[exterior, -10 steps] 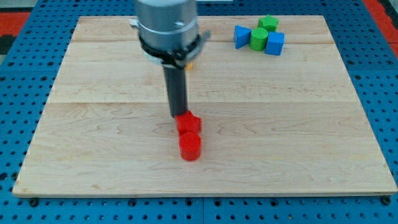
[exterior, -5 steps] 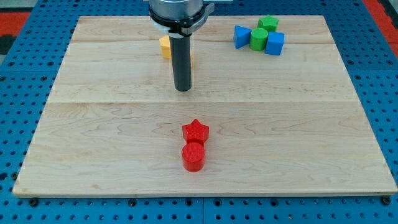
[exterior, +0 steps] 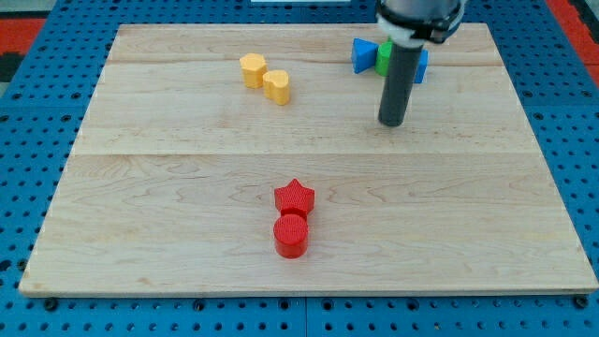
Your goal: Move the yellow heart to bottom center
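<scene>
hovering my tip (exterior: 392,123) on bare board, well right of yellow heart (exterior: 276,86)

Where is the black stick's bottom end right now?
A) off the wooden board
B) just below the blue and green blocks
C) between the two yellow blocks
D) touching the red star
B: my tip sits on the wooden board just below the blue and green blocks, far from the red star block and the yellow blocks.

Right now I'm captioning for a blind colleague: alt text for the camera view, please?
My tip rests on a wooden board, right of two yellow blocks and below a blue-and-green block cluster. A red star block touches a red cylinder block near bottom center.
</scene>
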Motion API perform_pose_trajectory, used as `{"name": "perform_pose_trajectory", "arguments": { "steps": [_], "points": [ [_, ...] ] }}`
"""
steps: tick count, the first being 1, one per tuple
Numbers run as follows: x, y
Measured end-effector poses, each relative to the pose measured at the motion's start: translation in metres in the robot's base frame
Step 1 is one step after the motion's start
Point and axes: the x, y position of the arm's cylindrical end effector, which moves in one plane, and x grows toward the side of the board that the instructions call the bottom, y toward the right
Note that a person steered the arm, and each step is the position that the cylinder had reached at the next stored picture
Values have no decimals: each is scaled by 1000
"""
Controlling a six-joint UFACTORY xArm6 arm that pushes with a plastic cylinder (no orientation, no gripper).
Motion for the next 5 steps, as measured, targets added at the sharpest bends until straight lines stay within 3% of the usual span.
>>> {"name": "perform_pose_trajectory", "arguments": {
  "steps": [1, 3, 5],
  "points": [
    [-52, -15],
    [-89, -150],
    [35, -130]
  ]
}}
